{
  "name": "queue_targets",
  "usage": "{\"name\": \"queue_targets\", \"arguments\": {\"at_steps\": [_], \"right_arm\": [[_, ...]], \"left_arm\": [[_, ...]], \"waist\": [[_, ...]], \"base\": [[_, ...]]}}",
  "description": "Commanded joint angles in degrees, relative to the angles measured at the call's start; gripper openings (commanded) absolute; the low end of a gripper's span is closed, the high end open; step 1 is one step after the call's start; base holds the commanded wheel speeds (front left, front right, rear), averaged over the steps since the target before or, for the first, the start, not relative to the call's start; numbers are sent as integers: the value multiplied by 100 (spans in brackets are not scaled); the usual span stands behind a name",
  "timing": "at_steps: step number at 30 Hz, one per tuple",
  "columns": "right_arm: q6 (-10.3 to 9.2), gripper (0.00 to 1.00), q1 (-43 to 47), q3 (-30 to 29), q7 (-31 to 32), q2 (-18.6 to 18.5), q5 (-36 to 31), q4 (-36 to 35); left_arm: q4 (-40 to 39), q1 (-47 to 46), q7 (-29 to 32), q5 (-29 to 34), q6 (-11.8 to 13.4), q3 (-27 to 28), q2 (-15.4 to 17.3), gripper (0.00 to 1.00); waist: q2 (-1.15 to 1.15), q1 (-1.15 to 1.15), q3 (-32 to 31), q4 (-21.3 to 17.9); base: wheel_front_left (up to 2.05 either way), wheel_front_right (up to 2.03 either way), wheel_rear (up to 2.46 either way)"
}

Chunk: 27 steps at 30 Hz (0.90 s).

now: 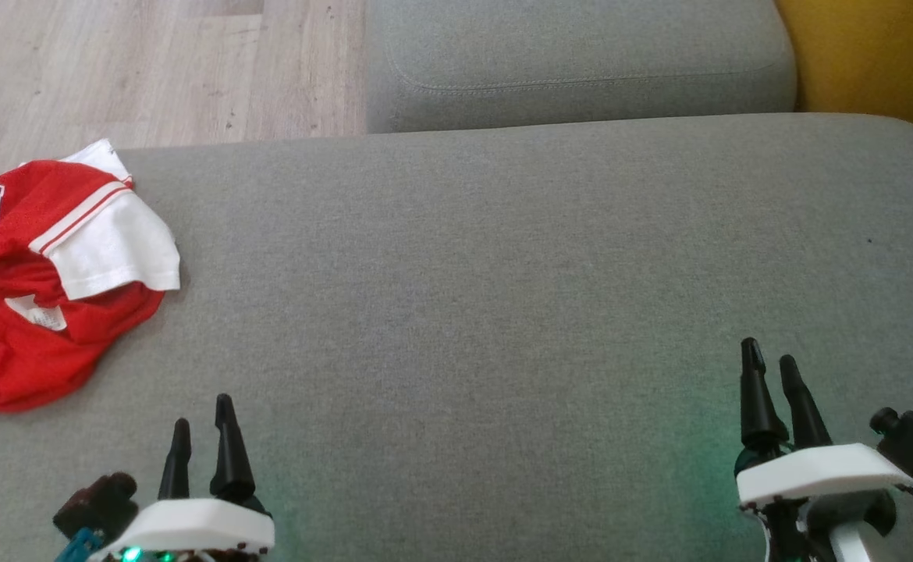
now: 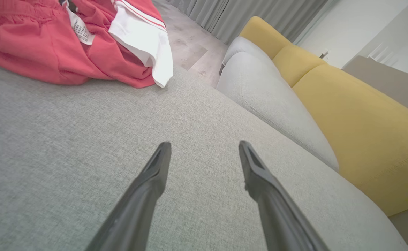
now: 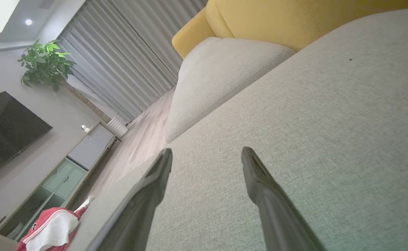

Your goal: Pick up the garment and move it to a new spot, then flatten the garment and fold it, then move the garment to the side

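Leftward on the cushion [image 1: 503, 273] lies the crumpled garment [image 1: 43, 289]; both jaws stand released and empty.

The jersey [image 1: 35, 351] is matt red-and-white cloth, the sofa seat [image 1: 503, 273] coarse grey woven fabric, the floor [image 1: 152, 70] pale wood-grain, and the left gripper [image 1: 203, 409] and right gripper [image 1: 769, 350] have matt black fingers on smooth white shells.

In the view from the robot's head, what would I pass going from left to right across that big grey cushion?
Crumpled red and white mesh jersey garment → left gripper with two dark fingers, open → right gripper with two dark fingers, open.
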Motion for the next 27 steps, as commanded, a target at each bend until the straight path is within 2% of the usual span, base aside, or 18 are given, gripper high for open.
{"name": "queue_targets", "arguments": {"at_steps": [1, 27], "right_arm": [[28, 100, -109, 115, -101, -38, -198, -222], [37, 100, -126, 405, -523, -48, -2030, -162]], "left_arm": [[-161, -145, -99, 194, 41, 41, 69, 100], [-56, -110, -519, 1641, 172, -5, 50, 100]], "waist": [[0, 0, 0, 4], [0, 0, 0, 57]], "base": [[0, 0, 0], [0, 0, 0]]}}
